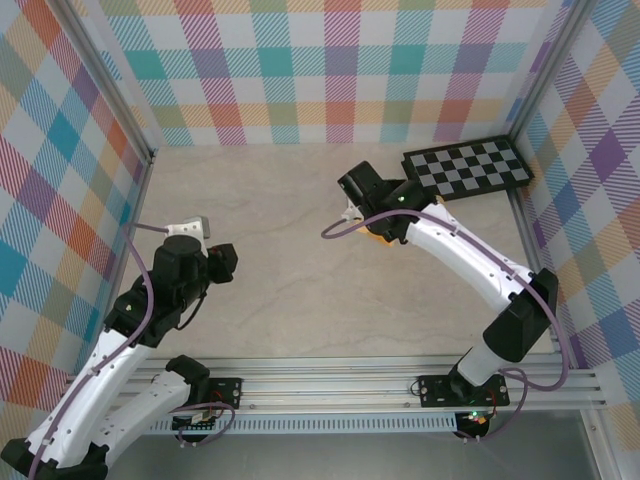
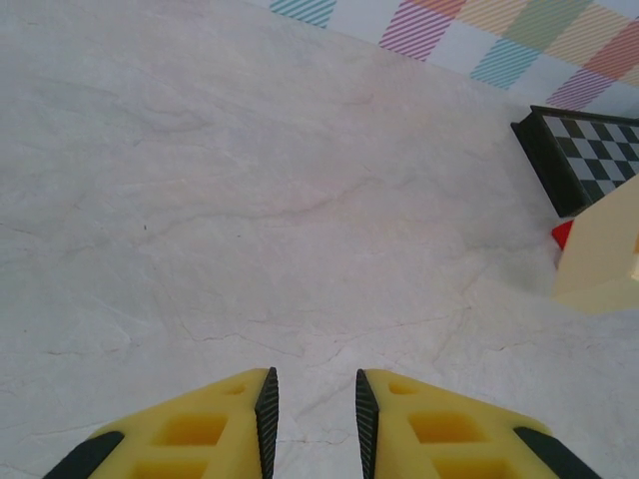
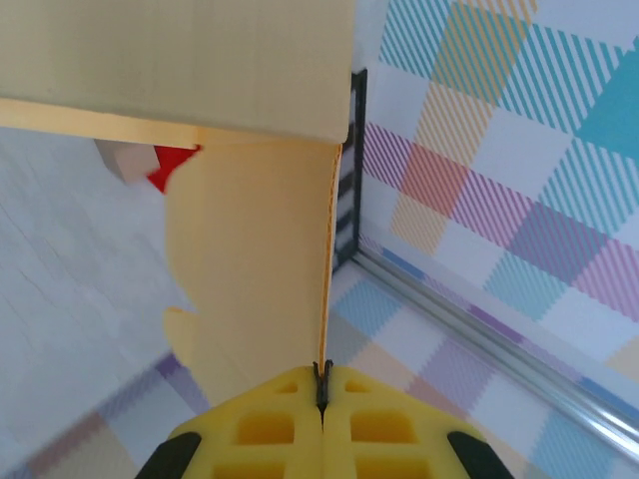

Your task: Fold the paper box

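Paper box (image 3: 250,269) sits pinched edge-on in the right hand (image 3: 321,387); left hand (image 2: 312,404), slightly parted and empty above the tabletop (image 2: 250,180), should brace the crease before folding.

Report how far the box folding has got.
Done: one panel of the paper box looks bent across the rest of the sheet. In hand: the right end effector is shut on the sheet's thin edge, holding it near the checkerboard. Left: its scalloped edge is unfolded and no closed box shape shows. The left end effector hovers slightly open over bare table, apart from the box.
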Controlling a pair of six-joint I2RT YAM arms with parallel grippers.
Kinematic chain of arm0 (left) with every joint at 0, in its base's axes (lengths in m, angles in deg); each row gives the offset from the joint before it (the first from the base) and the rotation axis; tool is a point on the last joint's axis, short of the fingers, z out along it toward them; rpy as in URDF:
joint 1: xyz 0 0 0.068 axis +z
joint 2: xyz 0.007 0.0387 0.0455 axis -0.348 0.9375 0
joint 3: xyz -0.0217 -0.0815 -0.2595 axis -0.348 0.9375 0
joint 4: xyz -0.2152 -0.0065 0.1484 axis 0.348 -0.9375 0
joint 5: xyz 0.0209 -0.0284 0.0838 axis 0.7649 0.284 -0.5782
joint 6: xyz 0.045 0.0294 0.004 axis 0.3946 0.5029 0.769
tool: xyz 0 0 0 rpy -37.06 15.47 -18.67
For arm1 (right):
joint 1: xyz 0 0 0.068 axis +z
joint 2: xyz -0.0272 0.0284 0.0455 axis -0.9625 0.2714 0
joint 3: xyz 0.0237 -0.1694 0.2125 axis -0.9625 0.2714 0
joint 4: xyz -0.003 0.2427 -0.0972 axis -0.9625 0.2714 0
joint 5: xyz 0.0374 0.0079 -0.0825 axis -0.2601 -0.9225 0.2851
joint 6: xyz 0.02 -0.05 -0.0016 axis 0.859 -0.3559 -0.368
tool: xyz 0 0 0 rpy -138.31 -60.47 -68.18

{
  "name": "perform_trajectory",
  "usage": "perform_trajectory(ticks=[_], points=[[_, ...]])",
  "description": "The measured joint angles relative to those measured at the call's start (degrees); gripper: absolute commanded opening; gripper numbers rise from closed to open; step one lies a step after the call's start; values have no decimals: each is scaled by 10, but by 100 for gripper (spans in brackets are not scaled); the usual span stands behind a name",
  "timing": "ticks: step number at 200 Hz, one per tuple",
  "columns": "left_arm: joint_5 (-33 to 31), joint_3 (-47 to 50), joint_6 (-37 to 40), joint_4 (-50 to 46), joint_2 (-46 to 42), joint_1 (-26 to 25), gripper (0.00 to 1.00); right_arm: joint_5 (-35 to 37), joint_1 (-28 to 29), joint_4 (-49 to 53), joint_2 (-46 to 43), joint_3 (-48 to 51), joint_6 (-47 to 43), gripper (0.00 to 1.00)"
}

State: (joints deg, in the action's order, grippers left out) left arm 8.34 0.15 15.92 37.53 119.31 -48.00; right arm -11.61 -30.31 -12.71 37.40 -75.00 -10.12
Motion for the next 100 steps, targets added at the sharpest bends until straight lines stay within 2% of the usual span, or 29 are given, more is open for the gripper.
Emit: perform_trajectory(ticks=[29, 50, 100], points=[[2, 8, 0, -5, -10, 0, 30, 35, 33, 2, -26, 57, -113, 0], [6, 14, 0, -10, -17, 0, 30, 40, 52, 8, -5, 79, -167, 0], [13, 18, 0, -12, -37, 0, 30, 46, 90, 9, 106, 80, -199, 1]])
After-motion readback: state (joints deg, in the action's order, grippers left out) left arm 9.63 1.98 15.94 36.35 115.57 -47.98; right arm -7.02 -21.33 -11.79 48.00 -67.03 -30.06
